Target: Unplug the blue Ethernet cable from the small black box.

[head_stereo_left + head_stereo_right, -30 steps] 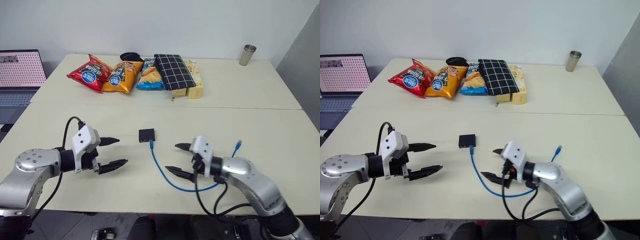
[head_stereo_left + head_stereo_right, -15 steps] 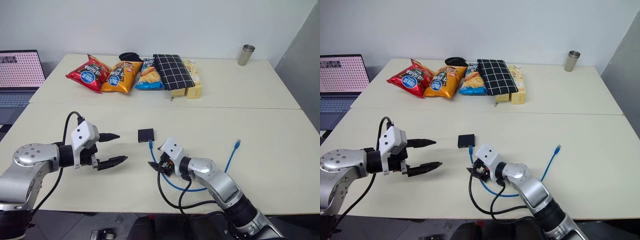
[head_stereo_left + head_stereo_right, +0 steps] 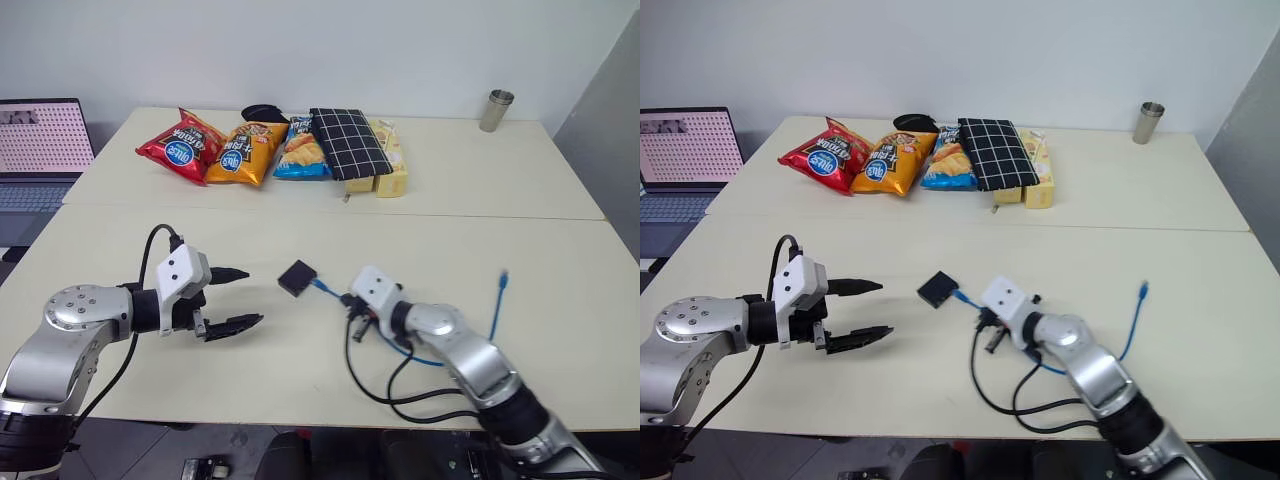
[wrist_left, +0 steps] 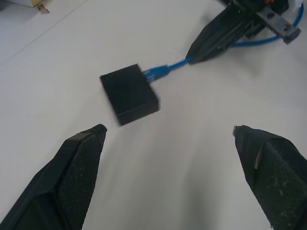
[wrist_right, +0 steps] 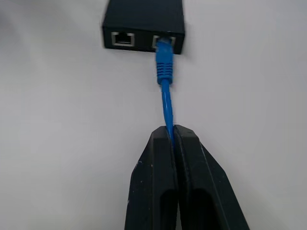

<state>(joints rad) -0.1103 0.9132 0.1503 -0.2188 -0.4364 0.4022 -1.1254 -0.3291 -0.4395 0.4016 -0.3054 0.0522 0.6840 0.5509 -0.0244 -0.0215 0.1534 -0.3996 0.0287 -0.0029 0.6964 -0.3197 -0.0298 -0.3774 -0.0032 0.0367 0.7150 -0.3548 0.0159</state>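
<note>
Cable (image 5: 165, 96): thin, blue, plugged into the matte box (image 5: 144, 21).
Our right gripper (image 5: 171, 130) pinches it; our left gripper (image 4: 172, 134), spread, faces the box.

An office or lab room. Two plain cream tables (image 3: 520, 250) stand pushed together against a bare white wall. An open laptop (image 3: 35, 150) sits just left of the tables.

You see silver-grey arm shells, a white wrist block behind each black two-fingered end effector, left (image 3: 232, 298) and right (image 5: 173, 143), and loose black cables.
</note>
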